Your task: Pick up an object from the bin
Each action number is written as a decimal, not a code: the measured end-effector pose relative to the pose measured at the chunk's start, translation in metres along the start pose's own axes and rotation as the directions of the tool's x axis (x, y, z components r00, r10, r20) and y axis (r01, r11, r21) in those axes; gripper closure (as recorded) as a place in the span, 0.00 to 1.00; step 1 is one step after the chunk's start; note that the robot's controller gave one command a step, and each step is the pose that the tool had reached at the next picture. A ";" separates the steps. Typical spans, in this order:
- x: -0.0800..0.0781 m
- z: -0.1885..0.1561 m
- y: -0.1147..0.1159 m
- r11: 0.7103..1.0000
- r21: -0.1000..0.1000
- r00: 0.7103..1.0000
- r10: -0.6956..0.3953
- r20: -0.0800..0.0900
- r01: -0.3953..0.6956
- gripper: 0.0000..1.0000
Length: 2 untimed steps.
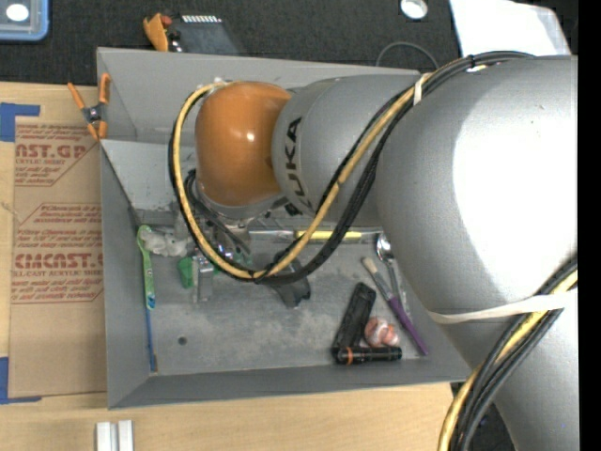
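- The arm comes in from the right, with its orange cover [239, 144] and looped cables [180, 172] above the left half of the grey bin [127, 346].
- The gripper [203, 278] hangs low beneath that cover, close to the bin floor on the left, about midway between the far and near walls.
- Whether it is open or closed cannot be told, because the wrist and cables hide most of it.
- A small green piece [186, 272] lies just beside the gripper on its left, perhaps touching it.
- Farther left, a green toothbrush [147, 275] lies along the left wall, its head toward the far end beside a pale crumpled scrap [172, 245].
- Well apart, toward the near right corner, a black marker [355, 316] lies tilted, with a pink lump [380, 331] just beside it and a purple stick [406, 319] on the right.
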<state>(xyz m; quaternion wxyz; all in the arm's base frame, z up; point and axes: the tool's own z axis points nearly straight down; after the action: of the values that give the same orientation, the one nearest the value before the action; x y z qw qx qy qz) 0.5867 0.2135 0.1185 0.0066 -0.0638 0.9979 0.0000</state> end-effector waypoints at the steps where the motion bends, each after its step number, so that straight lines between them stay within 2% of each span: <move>1: 0.007 0.050 -0.018 0.991 -0.003 0.991 0.134 -0.018 -0.134 0.00; 2: 0.007 0.049 -0.026 0.999 -0.006 0.999 0.048 0.007 -0.048 0.00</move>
<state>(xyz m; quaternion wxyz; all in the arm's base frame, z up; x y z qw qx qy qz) 0.5841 0.1871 0.0697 0.0099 -0.0399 0.9991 0.0034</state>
